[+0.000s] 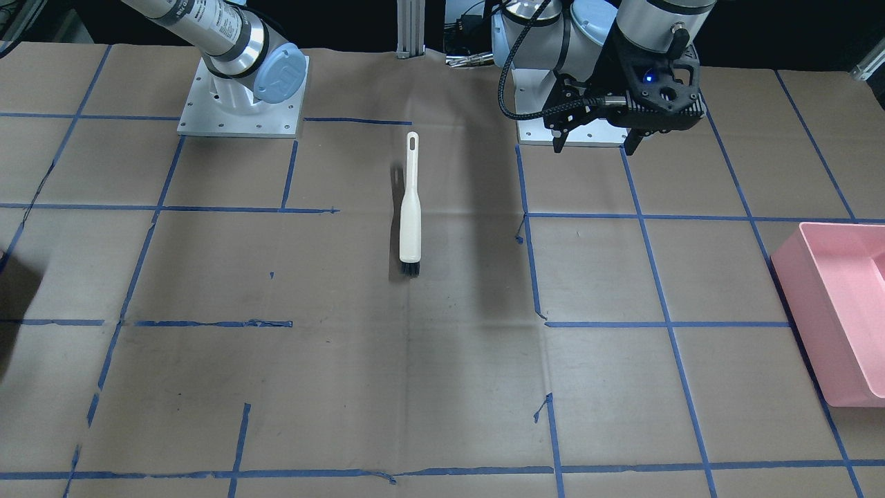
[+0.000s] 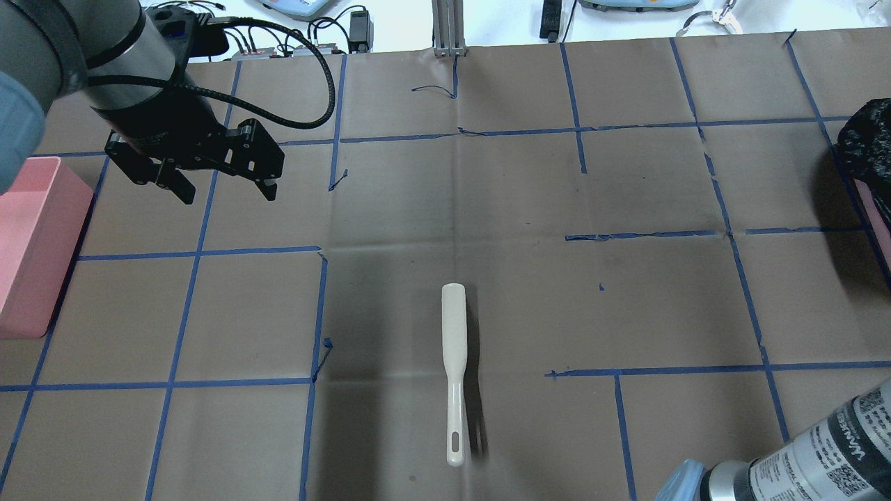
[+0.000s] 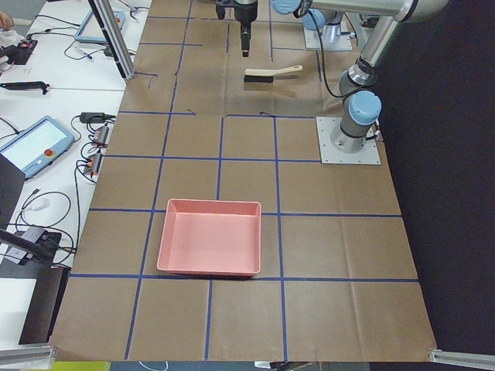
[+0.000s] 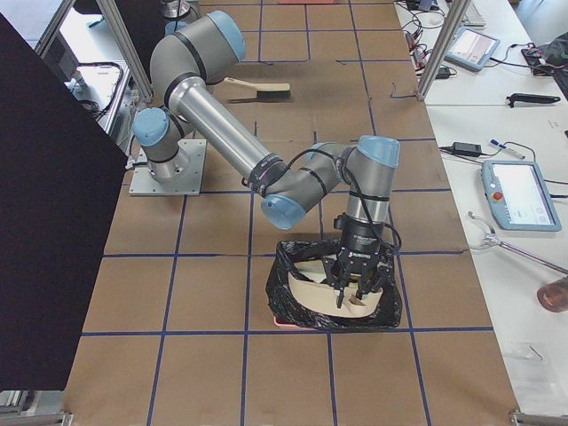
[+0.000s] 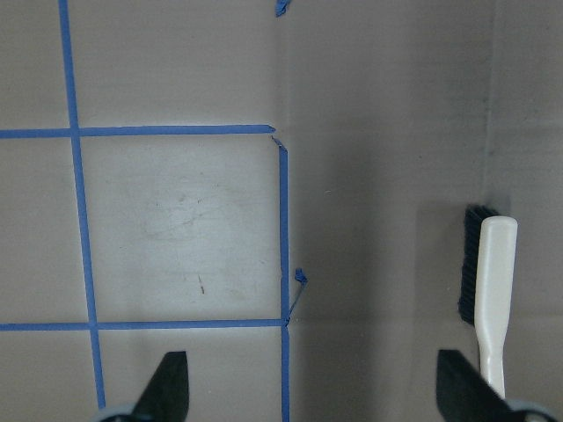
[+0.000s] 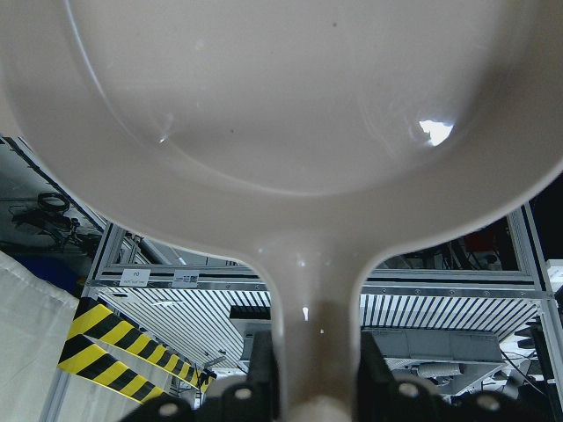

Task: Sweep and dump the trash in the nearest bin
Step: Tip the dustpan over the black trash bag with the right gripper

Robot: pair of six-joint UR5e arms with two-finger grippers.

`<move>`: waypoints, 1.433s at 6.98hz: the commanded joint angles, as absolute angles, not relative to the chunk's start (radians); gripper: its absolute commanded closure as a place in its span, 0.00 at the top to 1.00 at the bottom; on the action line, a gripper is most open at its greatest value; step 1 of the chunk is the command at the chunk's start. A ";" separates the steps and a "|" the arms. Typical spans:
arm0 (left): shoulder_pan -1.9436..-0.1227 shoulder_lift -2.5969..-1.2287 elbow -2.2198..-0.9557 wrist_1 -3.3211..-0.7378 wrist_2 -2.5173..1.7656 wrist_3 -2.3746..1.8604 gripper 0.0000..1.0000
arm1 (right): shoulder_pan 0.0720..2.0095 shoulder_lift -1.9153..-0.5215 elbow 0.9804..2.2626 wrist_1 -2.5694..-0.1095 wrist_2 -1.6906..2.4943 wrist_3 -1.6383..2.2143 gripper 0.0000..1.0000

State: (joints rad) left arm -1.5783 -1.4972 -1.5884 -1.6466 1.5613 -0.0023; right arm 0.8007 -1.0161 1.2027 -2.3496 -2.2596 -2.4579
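The cream brush (image 2: 453,362) with black bristles lies flat at mid-table, also in the front view (image 1: 410,207) and the left wrist view (image 5: 488,281). My left gripper (image 2: 223,184) hangs open and empty above the table, off to the brush's side (image 1: 594,142); its fingertips (image 5: 171,387) stand wide apart. My right gripper (image 4: 348,288) is shut on the handle of a cream dustpan (image 6: 290,132) and holds it tilted over the black-bag-lined bin (image 4: 297,315). No bread or fruit shows on the table; the bin's contents are unclear.
A pink bin (image 2: 42,278) stands at the table end on my left, also in the left side view (image 3: 207,270) and the front view (image 1: 830,332). The black bag's edge (image 2: 866,139) shows at the overhead view's right. Blue tape lines grid the brown paper.
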 commanded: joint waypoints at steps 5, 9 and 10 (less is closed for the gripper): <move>-1.575 -1.497 -1.591 -1.568 1.575 0.012 1.00 | 0.799 -1.043 1.207 -2.347 -2.003 -2.479 0.12; -1.575 -1.497 -1.611 -1.563 1.562 -0.003 1.00 | 0.799 -1.110 1.226 -2.102 -1.737 -2.323 0.09; -1.575 -1.497 -1.611 -1.563 1.563 -0.002 1.00 | 0.798 -1.127 1.236 -2.039 -1.694 -2.304 0.09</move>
State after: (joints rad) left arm -1.5752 -1.4972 -1.6076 -1.5633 1.5636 -0.0012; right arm 0.7982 -1.1057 1.2270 -2.1286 -1.7565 -2.3452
